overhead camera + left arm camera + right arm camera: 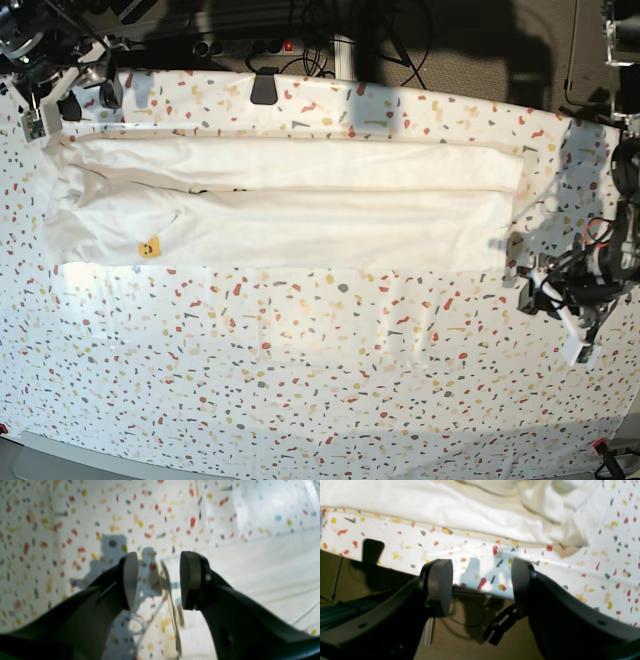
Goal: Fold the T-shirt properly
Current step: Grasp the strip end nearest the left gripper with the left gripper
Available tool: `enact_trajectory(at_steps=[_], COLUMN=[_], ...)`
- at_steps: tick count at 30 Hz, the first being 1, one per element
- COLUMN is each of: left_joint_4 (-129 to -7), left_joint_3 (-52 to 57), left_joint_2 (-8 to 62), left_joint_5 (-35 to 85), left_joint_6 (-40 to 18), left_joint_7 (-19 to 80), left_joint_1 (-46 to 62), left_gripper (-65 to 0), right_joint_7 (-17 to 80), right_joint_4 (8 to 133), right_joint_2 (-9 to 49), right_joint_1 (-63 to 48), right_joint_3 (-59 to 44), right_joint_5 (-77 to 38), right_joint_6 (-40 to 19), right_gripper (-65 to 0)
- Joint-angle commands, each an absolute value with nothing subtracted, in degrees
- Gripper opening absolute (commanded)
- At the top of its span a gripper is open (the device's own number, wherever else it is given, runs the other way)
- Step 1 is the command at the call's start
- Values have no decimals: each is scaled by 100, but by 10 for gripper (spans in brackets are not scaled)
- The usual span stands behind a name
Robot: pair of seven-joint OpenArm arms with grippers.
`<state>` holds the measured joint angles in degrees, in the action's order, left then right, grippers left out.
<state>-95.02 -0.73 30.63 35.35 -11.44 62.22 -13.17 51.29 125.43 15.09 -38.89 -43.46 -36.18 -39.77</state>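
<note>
While both sets of jaws stand wide with nothing between them, we read the cloth before we commit. Our left gripper [158, 580] hovers over the speckled tablecloth [75, 517], its pads apart, with a pale edge of the T-shirt [262, 575] just beside it. Our right gripper [481, 587] hangs at the rim of the worktop [545, 580], jaws spread wider, the rumpled end of the shirt near and ahead of it.

From the base view, the T-shirt [290, 215] lies across the far half of the worktop as a long white band, already narrowed lengthwise, with a seam-like fold line running along its middle and a small yellow mark near one end. Our right gripper [45, 105] sits at that end's far corner; our left gripper [560, 295] sits just off the opposite end's near corner.

We judge the shirt light, soft and limp: it will sag and drag, and the layers can slide apart on the smooth cloth beneath. We would pinch through all layers at the corners of a short end, keeping the tablecloth out of the bite, and carry both corners evenly.
</note>
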Motion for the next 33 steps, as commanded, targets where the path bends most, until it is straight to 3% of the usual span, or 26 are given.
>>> enact_trajectory(at_steps=[1,6,12,15,22,33], left_joint_4=[-9544,-9030,-7500,-6882,-6687,-6687], left_joint_3=[21,143,148,148,148,148], left_joint_2=[3186,3286,3249,3227,3225,2993], left_joint_5=[3815,4692,5151,5924,7057,6569], left_joint_6=[-1291,-1789,-1984,-2403,-2978,-3183], left_joint_7=[6252,6313,5881,6195,6573,6331], left_joint_1=[-1278,-760,-851,-947,-956,-939], left_gripper=[-383,-383,-383,-383,-383,-383], right_joint_7=[5022,5057,5352,5363,5426,5439], right_joint_4=[12707,13091,13360,13360,13360,13360], right_joint_2=[1590,1590,1588,1588,1588,1588], right_joint_1=[-3907,-3907,-3909,-3909,-3909,-3909], right_joint_3=[-4388,-4388,-4388,-4388,-4388,-4388], right_joint_5=[-3669,-3671,-3900,-3948,-3948,-3972], right_joint_6=[-4000,-4000,-4000,-4000,-4000,-4000], right_gripper=[-284,-284,-284,-284,-284,-284])
